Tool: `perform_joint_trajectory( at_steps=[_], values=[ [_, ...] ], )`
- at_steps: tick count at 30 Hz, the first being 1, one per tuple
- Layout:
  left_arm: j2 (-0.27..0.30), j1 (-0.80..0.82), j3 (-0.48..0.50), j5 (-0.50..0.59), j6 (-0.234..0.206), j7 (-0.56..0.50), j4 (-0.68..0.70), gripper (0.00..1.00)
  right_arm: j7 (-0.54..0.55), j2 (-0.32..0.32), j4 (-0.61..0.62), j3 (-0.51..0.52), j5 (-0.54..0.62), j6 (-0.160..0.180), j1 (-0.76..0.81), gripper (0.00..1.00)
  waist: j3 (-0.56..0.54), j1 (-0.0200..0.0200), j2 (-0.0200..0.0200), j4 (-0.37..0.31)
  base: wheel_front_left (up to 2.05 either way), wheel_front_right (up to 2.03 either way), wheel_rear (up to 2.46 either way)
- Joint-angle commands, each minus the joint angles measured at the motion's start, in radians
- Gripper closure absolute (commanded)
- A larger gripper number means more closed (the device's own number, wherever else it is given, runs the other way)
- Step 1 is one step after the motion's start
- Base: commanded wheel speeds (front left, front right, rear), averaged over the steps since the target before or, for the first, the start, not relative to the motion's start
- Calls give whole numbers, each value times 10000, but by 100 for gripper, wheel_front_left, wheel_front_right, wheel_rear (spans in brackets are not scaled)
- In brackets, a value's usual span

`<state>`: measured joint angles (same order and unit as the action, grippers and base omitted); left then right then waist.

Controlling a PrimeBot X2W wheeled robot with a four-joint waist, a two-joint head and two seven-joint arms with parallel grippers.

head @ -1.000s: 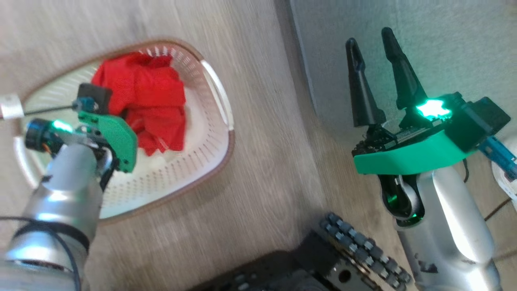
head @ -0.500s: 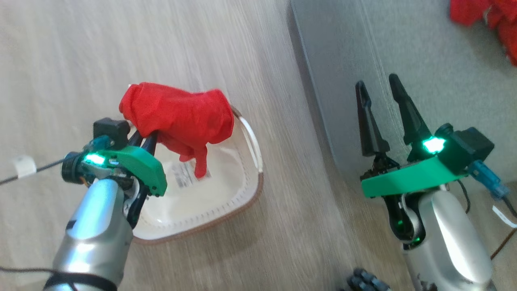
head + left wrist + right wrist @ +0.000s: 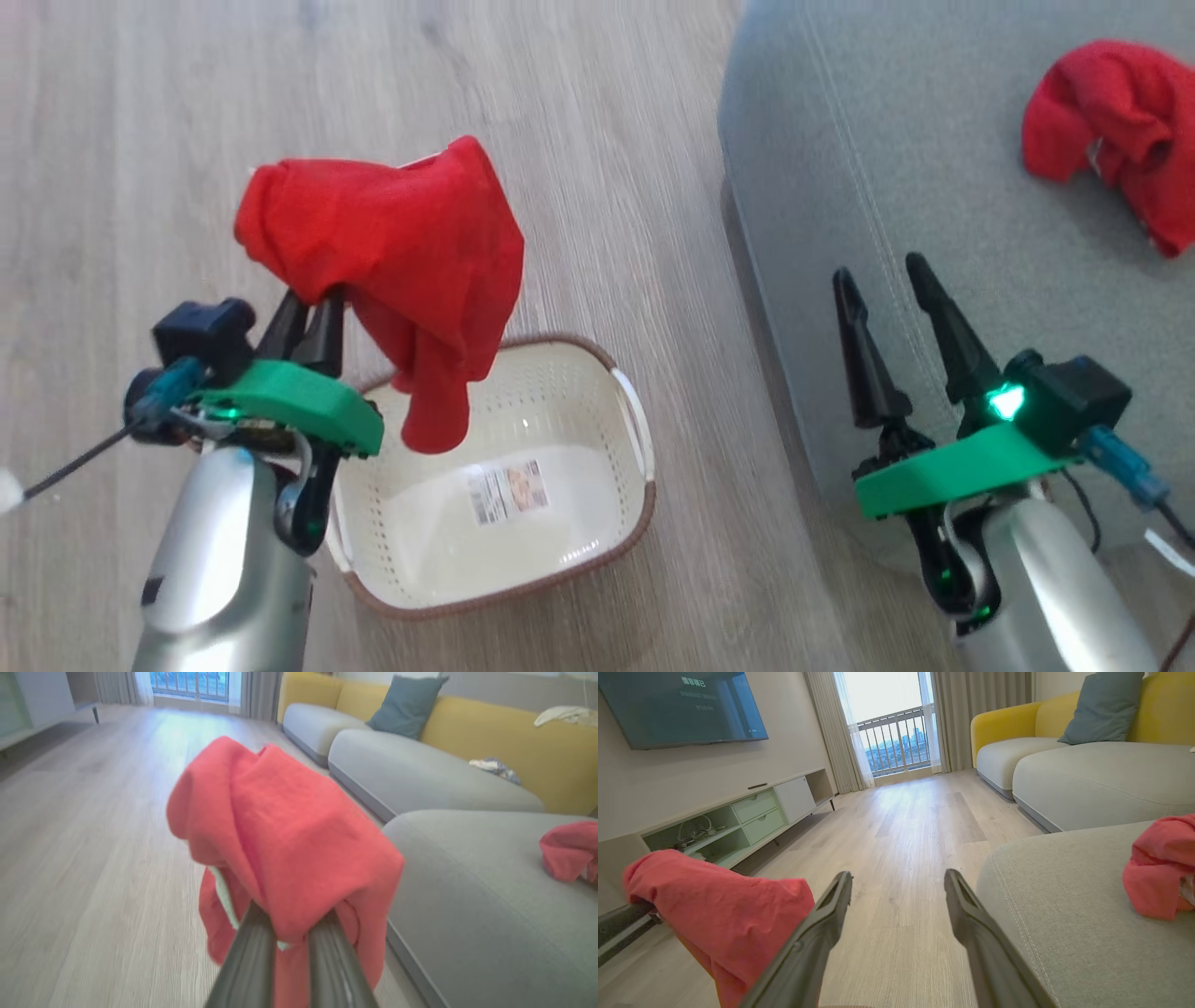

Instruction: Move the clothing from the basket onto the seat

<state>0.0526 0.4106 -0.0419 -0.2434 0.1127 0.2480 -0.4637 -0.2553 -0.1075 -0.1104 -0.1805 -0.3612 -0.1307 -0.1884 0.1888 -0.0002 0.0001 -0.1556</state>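
Observation:
My left gripper (image 3: 313, 313) is shut on a bright red garment (image 3: 392, 243), which hangs in the air above the cream basket (image 3: 597, 373) on the floor. The left wrist view shows the two fingers (image 3: 252, 952) pinching the red garment (image 3: 289, 840), with a strip of white trim showing. The basket holds nothing but its label sticker (image 3: 507, 492). A second red garment (image 3: 1111, 131) lies on the grey seat (image 3: 896, 168) at the far right, also seen as a red garment (image 3: 1157, 868) from the right wrist. My right gripper (image 3: 882, 280) is open over the seat's edge, holding nothing.
Light wood floor (image 3: 140, 112) surrounds the basket. Further grey and yellow sofa sections (image 3: 420, 760) run beyond the seat, with a blue cushion (image 3: 409, 704). A low TV cabinet (image 3: 738, 816) stands along the far wall.
My left gripper has lifted the red garment out of the basket and up above it. The head camera has shifted, bringing the seat and the second garment into view.

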Motion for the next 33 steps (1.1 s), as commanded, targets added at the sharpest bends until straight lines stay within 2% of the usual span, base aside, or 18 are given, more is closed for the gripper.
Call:
perform_joint_trajectory(
  at_steps=[1,9,20,27,33],
  values=[
    [91,202,367,93,47,137,447,100,-65,-113,286,-254,-56,0,-8,0,-277,2,-1,123,0,0,0],
    [-17,-376,1013,-198,78,137,2644,100,-65,-325,324,-467,-132,0,363,0,-865,2,-1,215,0,0,0],
    [-22,-504,1155,-680,-360,137,4718,100,-65,-468,312,-704,-168,0,647,0,-1192,2,-1,221,0,0,0],
    [-23,-263,726,-772,-312,137,5260,100,-65,-344,418,-701,-193,0,711,0,-1128,2,-1,211,0,0,0],
    [-23,-205,-456,-594,-139,137,5118,100,-65,-297,374,-668,-202,0,737,0,-1057,2,-1,246,0,0,0]
  ],
)
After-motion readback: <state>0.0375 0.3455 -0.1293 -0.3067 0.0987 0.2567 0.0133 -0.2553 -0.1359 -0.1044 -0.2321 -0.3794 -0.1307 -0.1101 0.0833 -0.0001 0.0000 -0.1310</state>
